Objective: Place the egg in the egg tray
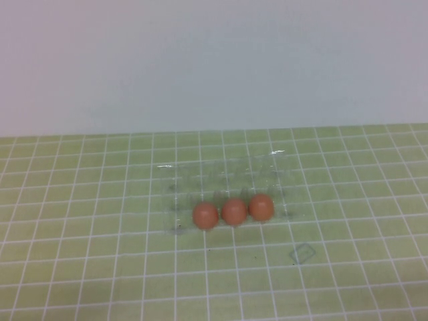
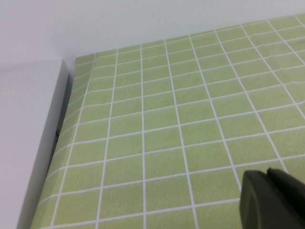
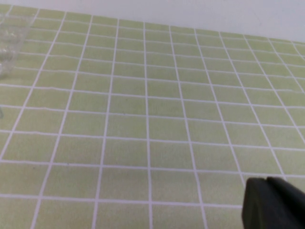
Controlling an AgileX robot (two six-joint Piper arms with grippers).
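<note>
Three reddish-brown eggs sit side by side in the near row of the clear egg tray (image 1: 221, 170): the left egg (image 1: 205, 215), the middle egg (image 1: 234, 211) and the right egg (image 1: 261, 207). The tray lies mid-table on the green gridded mat. Neither arm shows in the high view. My left gripper (image 2: 268, 172) is shut and empty over bare mat, with no egg or tray in its view. My right gripper (image 3: 267, 180) is shut and empty over bare mat, and a corner of the tray (image 3: 8, 36) shows far from it.
A small clear plastic scrap (image 1: 302, 253) lies on the mat near the tray's front right. A white wall (image 1: 214, 60) closes the back. A white panel (image 2: 28, 143) borders the mat's edge in the left wrist view.
</note>
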